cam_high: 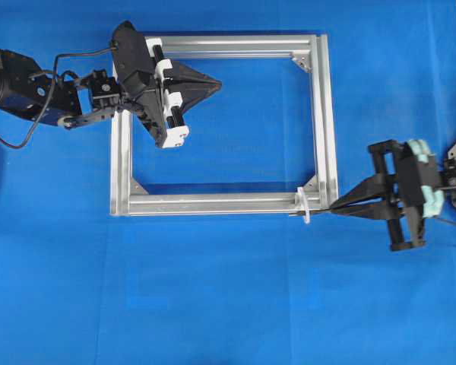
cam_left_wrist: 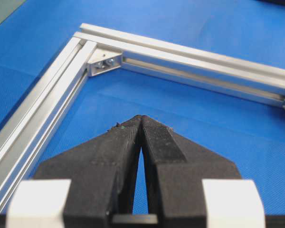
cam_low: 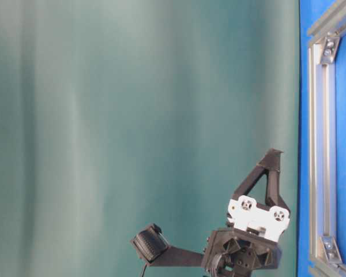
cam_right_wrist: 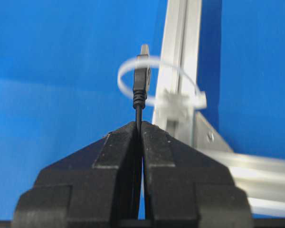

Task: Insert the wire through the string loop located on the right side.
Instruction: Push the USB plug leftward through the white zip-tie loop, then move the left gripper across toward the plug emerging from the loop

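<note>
My right gripper (cam_high: 337, 207) (cam_right_wrist: 139, 124) is shut on the wire (cam_right_wrist: 138, 110), a thin black cable that runs forward out of the fingertips. The wire ends in a slim silver plug (cam_right_wrist: 142, 71). That plug stands inside the outline of the white string loop (cam_right_wrist: 121, 78) (cam_high: 305, 205), and its tip pokes past the loop's far band. The loop hangs off the near right corner of the silver frame (cam_high: 213, 202) (cam_right_wrist: 180, 47). My left gripper (cam_high: 219, 82) (cam_left_wrist: 141, 117) (cam_low: 274, 156) is shut on nothing, hovering over the frame's far left part.
The square aluminium frame (cam_left_wrist: 180, 52) lies flat on a blue cloth (cam_high: 228, 304), with metal corner brackets (cam_left_wrist: 104, 62) inside its corners. A teal curtain fills most of the table-level view.
</note>
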Controlling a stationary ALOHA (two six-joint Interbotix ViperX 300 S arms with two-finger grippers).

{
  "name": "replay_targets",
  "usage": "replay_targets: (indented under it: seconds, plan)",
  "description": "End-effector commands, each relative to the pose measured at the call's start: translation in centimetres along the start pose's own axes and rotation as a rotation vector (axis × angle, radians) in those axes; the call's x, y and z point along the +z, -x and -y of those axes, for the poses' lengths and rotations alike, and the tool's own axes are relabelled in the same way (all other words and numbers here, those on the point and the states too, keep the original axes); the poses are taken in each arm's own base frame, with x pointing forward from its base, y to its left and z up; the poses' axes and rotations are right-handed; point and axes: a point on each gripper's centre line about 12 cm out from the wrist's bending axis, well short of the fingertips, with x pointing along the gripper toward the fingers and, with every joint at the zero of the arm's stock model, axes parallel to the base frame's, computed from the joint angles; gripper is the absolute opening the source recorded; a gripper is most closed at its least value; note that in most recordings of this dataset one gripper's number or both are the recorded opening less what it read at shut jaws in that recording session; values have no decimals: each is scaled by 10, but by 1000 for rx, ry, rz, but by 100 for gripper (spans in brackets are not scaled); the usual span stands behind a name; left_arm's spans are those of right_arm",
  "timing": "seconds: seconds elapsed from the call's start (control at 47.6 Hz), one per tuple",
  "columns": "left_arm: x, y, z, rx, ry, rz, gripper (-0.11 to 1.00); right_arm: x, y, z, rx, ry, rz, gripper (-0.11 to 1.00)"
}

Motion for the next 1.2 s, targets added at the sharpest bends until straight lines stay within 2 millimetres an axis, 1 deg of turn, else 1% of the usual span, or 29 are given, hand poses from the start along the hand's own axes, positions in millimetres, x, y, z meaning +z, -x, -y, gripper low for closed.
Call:
replay_targets:
  seconds: [0.0, 0.084, 0.189, 0.589, 0.757, 0.841, 0.946, 1.177]
  plan:
    - [18, -1, 3, -8, 3, 56, 0, 15, -15, -3, 3, -3, 38, -4]
    - [18, -1, 3, -9, 3, 56, 0, 17, -27, -3, 0, 0, 25, -4]
    - [17, 0, 4, -12, 2, 54, 0, 16, -34, -2, -6, 1, 10, -4]
    - [18, 0, 6, -17, 1, 57, 0, 15, -34, -2, -6, 1, 12, -4]
    - [17, 0, 11, -29, 2, 56, 0, 16, -35, -3, -5, 1, 14, -4]
    - [17, 1, 19, -51, 11, 55, 0, 16, -35, -3, -5, 1, 14, -4]
    - [15, 3, 38, -98, 31, 48, 0, 17, -35, -3, -5, 1, 15, -4]
    - [10, 12, 85, -221, 26, 35, 0, 17, -35, -3, -5, 1, 15, -4]
